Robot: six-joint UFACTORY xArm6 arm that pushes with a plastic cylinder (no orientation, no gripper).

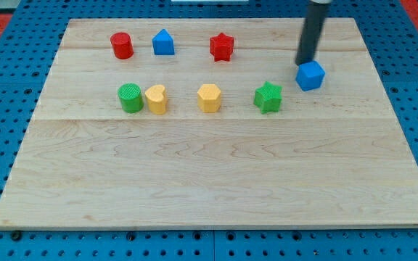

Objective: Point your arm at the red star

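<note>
The red star (222,47) lies near the view's top, in the middle of the wooden board (209,174). My tip (305,62) is at the view's upper right, well to the right of the red star. It stands just above and to the left of the blue cube (310,75), close to it or touching it.
A red cylinder (122,46) and a blue house-shaped block (163,43) lie left of the red star. Below them sit a green cylinder (130,98), a yellow heart-like block (156,99), a yellow hexagon (209,98) and a green star (268,97).
</note>
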